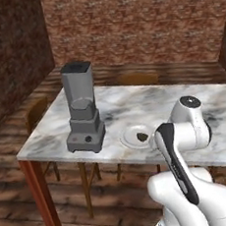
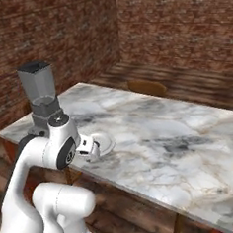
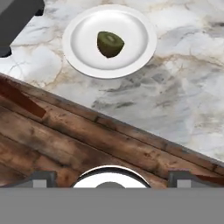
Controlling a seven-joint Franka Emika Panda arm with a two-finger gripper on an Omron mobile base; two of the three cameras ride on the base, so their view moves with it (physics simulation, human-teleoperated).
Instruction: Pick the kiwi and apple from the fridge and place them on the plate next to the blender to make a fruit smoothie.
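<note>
1. Left base view: brick walls and a plank floor surround a marble desk (image 1: 134,108) on red-brown legs. The blender (image 1: 82,108) stands near the desk's left front corner. Just to its right, by the near edge, sits the white plate (image 1: 129,135) with the dark kiwi (image 1: 142,137) lying on it. The arm rises at the lower right, its elbow covering the plate's right side. A wooden chair (image 1: 138,78) stands past the far edge, another (image 1: 36,115) at the left.

2. Right base view: the same desk runs off to the right, bare marble over most of its length. The blender is at the far left, partly behind the arm. The hand (image 2: 91,152) hangs at the desk's near edge, over the near rim of the plate (image 2: 106,141); how its jaws stand cannot be told here.

3. Hand view: marble above, wood floor below the desk's edge. The plate (image 3: 131,57) lies at the top with the kiwi (image 3: 110,44) near its middle, apart from the rim. Two fingertips (image 3: 39,178) stand far apart at the bottom, wide and holding nothing. The blender's dark base (image 3: 15,19) fills the upper left corner.
</note>
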